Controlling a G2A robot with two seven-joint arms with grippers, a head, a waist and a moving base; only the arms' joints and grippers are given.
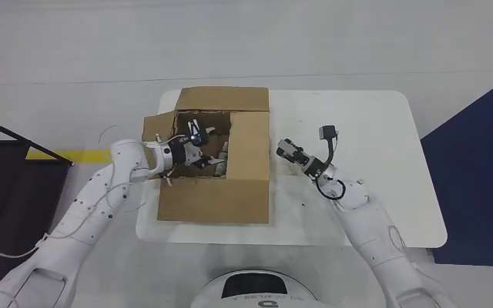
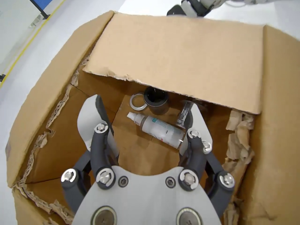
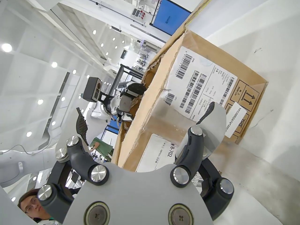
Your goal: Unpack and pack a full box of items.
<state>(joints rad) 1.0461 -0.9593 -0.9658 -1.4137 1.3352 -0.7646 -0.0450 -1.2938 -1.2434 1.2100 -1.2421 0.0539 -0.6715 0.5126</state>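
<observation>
Hanging inside the open cardboard box point(image 2: 178, 54), the left gripper point(image 2: 144, 108) has its fingers spread wide and empty above a white spray bottle point(image 2: 159, 129) lying on the box floor near a black cylinder point(image 2: 156, 100) and a metal ring point(image 2: 137, 101). The right gripper point(image 3: 145, 114), likewise open and empty, sits just beside the box's labelled outer wall.

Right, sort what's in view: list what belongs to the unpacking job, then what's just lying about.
Job:
cardboard box
white spray bottle, black cylinder, metal ring and clear plastic piece, all inside the box
left gripper, open over them
right gripper, open at the box's outer side

Lying about:
white table
blue partition
</observation>
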